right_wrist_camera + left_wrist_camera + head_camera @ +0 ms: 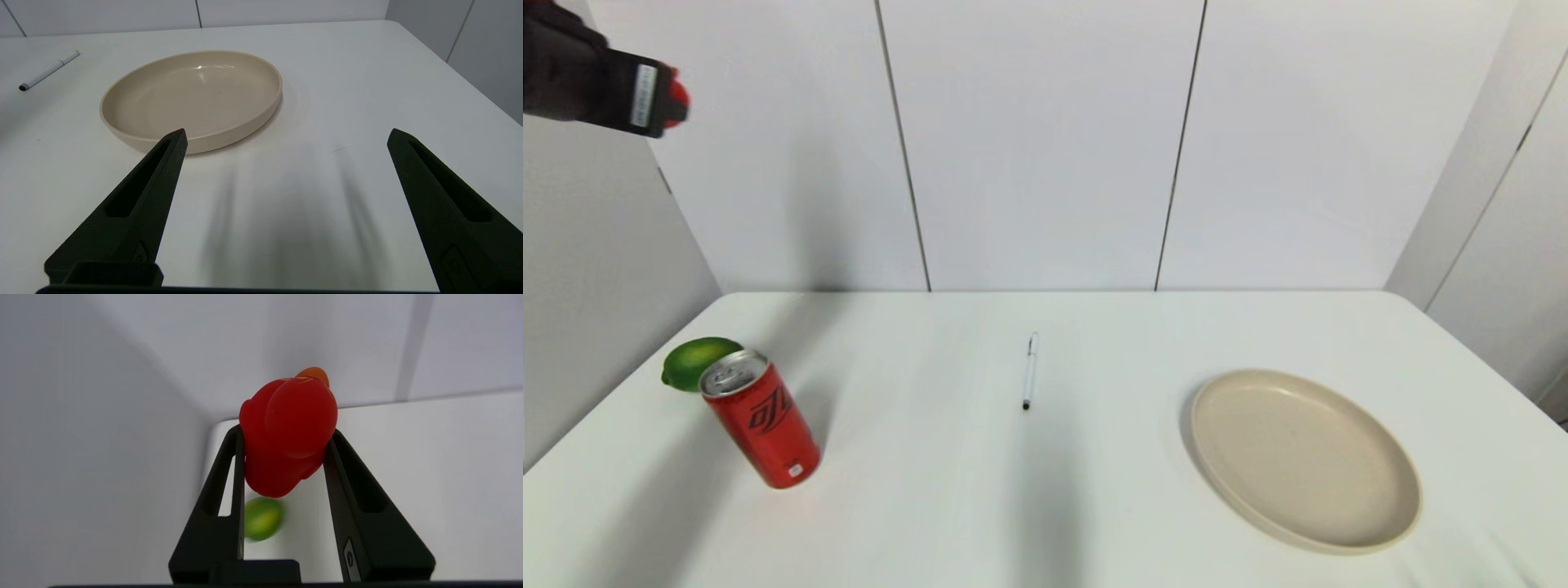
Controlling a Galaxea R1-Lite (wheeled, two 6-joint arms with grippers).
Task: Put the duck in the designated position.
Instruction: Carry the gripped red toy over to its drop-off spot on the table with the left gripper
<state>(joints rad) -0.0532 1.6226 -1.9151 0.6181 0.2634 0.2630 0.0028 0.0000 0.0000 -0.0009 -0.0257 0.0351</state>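
Head view top-left corner, left end effector (666,102) clamping duck (678,102), mostly hidden, right end effector (286,139) spread wide

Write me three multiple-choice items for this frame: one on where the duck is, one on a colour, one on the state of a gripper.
1. Where is the duck?
A. On the plate
B. Held in the left gripper, high above the table
C. Lying beside the pen

2. What colour is the fruit behind the red can?
A. Green
B. Yellow
C. Purple

3. How does the right gripper stand?
A. Shut on the pen
B. Shut on the plate's rim
C. Open, holding nothing

Answers:
1. B: the left gripper has its fingers against the duck's sides, up near the wall in the head view, far above the table.
2. A: the lime behind the can is green.
3. C: its fingers are spread wide over bare tabletop, near the plate; the pen lies farther off.
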